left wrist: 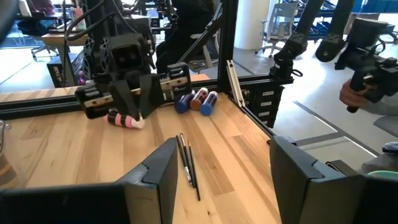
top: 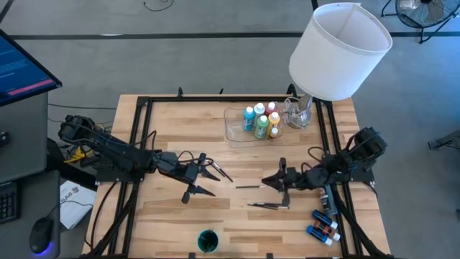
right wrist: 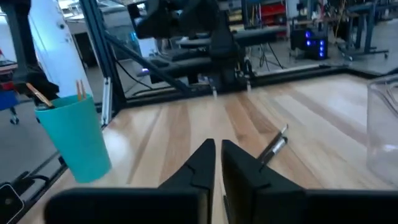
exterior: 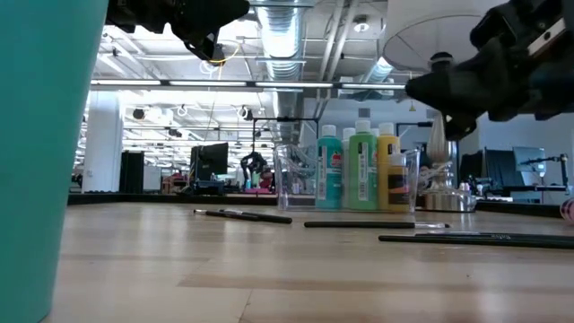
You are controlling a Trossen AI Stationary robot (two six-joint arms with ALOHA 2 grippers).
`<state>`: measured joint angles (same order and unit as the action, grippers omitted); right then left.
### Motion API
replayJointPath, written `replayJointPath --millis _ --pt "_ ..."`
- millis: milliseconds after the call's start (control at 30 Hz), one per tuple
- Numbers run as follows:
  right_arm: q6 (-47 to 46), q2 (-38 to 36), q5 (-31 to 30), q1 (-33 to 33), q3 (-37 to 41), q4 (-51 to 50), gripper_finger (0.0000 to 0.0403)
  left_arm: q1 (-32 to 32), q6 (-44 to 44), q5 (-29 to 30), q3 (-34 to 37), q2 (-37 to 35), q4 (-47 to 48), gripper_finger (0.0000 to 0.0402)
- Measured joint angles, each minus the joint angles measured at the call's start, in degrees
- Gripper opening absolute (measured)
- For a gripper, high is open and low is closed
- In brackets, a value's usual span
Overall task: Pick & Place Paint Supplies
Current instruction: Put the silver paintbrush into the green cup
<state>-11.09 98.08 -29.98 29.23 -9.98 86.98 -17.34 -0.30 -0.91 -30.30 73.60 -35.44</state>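
Paint bottles standing upright in clear tray, toward 1 o'clock of table. More bottles lying loose at 4 o'clock, by the table edge. Thin brushes flat on the wood near centre; one more just above them.

Right gripper raised above the wood near those brushes, fingers nearly touching, nothing between them. Left gripper at 9 o'clock of centre, fingers parted, empty. Teal cup at 6 o'clock. White lampshade at 1 o'clock.
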Motion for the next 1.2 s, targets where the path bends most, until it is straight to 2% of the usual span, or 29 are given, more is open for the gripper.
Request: replayJointPath --millis 267,533,1000,1200 --pt "-3.7 0.0 0.0 0.3 -2.9 -11.9 0.0009 0.0 0.0 0.0 0.0 0.0 0.0 0.0153" --pt "-11.3 0.1 0.1 -0.4 -3.8 -16.8 0.0015 0.0 0.0 0.0 0.0 0.0 0.0 0.0153" --pt "-13.0 0.1 0.1 -0.9 -3.8 -21.1 0.0065 0.0 -0.4 0.0 0.1 0.0 0.1 0.0153" --pt "-10.9 0.1 3.3 -0.4 -9.2 -34.6 0.0081 0.0 -0.4 0.0 0.1 0.0 0.1 0.0153"
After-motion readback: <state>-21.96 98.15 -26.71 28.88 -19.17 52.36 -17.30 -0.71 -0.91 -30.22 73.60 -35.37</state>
